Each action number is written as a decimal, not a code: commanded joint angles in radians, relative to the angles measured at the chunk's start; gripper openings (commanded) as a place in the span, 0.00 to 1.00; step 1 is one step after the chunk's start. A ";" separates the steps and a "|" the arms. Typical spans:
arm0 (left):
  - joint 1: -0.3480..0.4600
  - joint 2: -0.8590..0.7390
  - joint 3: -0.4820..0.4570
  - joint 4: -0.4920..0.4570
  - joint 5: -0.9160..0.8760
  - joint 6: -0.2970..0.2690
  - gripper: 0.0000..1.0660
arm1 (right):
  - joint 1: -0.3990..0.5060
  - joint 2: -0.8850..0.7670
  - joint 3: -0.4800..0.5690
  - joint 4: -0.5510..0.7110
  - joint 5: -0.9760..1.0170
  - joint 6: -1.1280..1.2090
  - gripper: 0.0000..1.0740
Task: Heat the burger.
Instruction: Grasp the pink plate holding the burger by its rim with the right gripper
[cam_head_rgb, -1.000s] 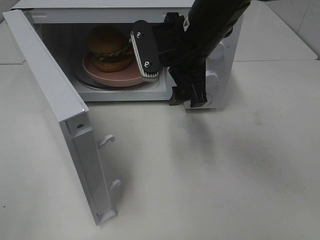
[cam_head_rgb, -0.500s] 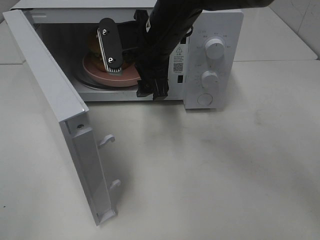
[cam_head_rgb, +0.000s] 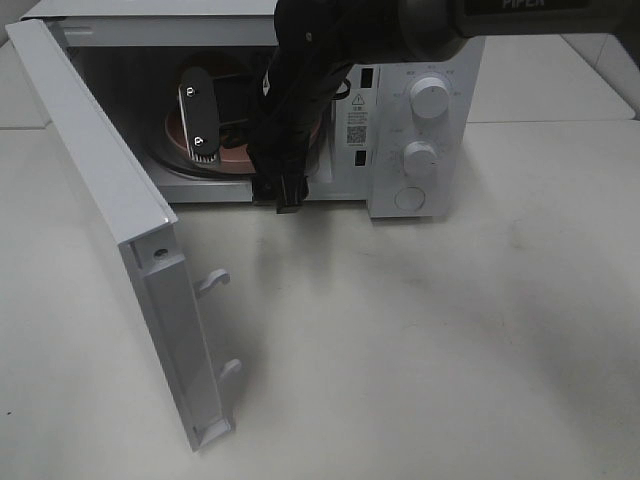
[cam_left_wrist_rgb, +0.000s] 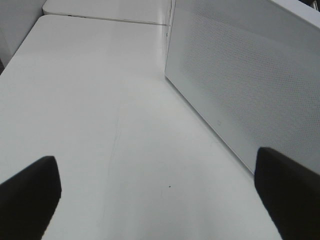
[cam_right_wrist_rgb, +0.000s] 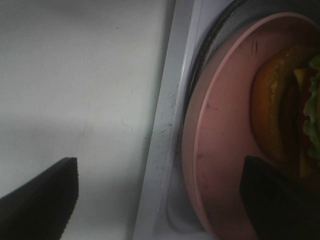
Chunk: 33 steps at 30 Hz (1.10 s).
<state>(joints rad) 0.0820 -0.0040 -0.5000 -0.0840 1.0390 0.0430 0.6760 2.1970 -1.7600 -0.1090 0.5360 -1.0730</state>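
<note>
**Reaching Into the Open Microwave**

Reaching across the middle of the high view, the right arm (cam_head_rgb: 300, 110) puts the right end effector (cam_head_rgb: 235, 115) inside the cavity of the white microwave (cam_head_rgb: 420, 130), whose door (cam_head_rgb: 110, 230) hangs wide open on the left. Its jaws stand spread apart, one light-padded finger (cam_head_rgb: 198, 115) showing in front of the pink plate (cam_right_wrist_rgb: 220, 165). The burger (cam_right_wrist_rgb: 290, 115) lies on that plate inside the microwave, on the turntable; in the right wrist view one jaw tip is over the plate close to the bun and the other over the counter (cam_head_rgb: 400, 350) outside the cavity's front edge. From above, the burger is hidden behind the arm. The left end effector (cam_left_wrist_rgb: 160, 195) is also spread, holding nothing, low over the counter beside the microwave's open door.
</note>
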 joint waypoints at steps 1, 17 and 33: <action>0.002 -0.021 0.005 -0.003 -0.002 -0.001 0.92 | 0.003 0.025 -0.030 -0.003 -0.004 0.008 0.79; 0.002 -0.021 0.005 -0.003 -0.002 -0.001 0.92 | -0.009 0.187 -0.248 -0.013 0.040 0.057 0.78; 0.002 -0.021 0.005 -0.002 -0.002 0.000 0.92 | -0.046 0.255 -0.302 0.009 0.055 0.054 0.53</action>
<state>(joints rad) 0.0820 -0.0040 -0.5000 -0.0840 1.0390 0.0430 0.6300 2.4490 -2.0550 -0.1160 0.5840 -1.0220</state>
